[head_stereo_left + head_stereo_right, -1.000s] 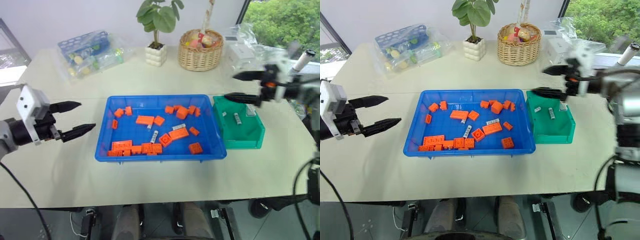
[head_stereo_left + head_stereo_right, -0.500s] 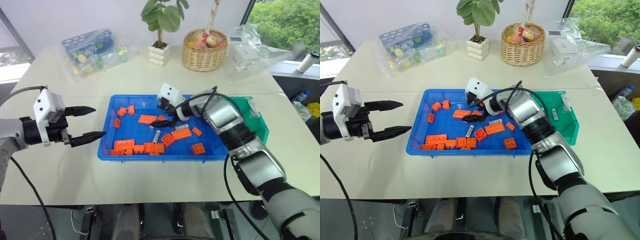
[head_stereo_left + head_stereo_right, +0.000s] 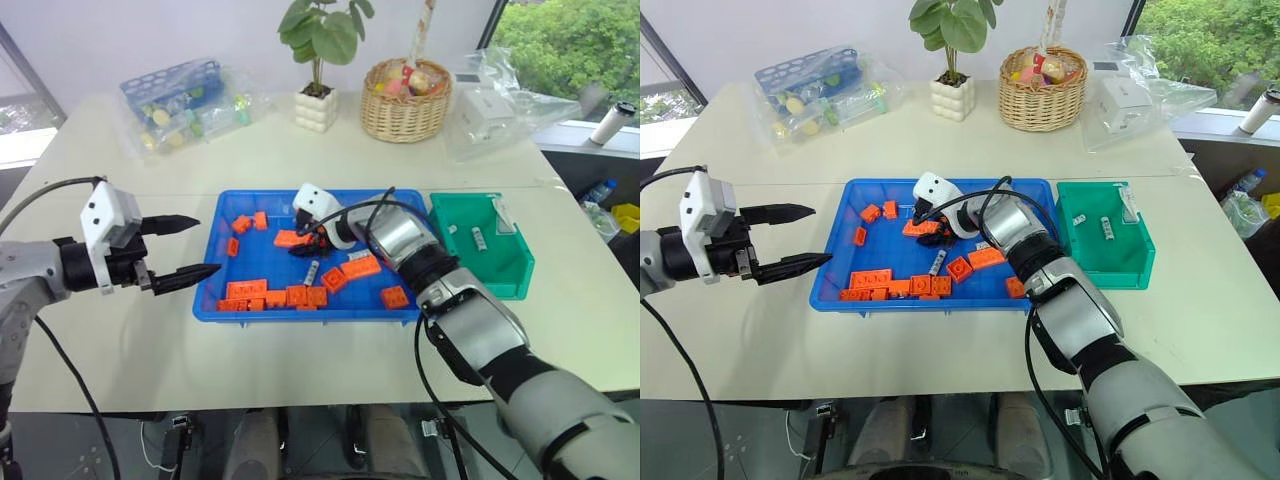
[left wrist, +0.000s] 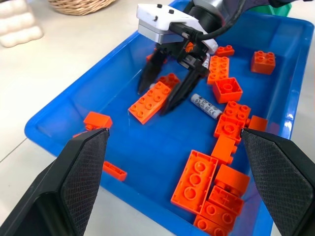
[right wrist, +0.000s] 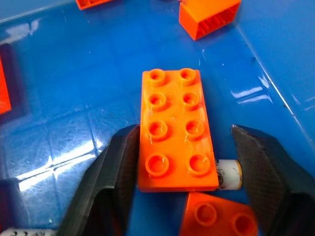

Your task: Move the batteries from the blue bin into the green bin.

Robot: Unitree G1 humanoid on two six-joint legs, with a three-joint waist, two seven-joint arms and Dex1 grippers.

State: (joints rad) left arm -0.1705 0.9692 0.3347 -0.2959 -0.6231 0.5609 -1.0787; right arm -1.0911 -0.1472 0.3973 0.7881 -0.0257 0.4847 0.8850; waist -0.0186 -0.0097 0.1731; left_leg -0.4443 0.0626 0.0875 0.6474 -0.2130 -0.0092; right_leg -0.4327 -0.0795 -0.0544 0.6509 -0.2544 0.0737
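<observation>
Batteries: small silver-white cylinders with dark markings. One lies loose on the floor of the wide, shallow bright-blue plastic bin, among scattered orange toy bricks. Another pokes out from under the long orange eight-stud brick, mostly hidden by it. Two more batteries lie in the small deep green plastic bin, which sits just beside the blue bin on my right.

My right claw is down inside the blue bin, tips low over its floor. Its two black fingers stand apart, one on each side of the eight-stud brick's near end; the half-hidden battery end sits between the brick and the other finger. Nothing is clamped. Whether the fingers touch the brick I cannot tell.

My left claw hangs above the pale surface, just outside the blue bin's left rim, fingers spread wide, empty.

Farther back on the surface: potted plant, wicker basket.
</observation>
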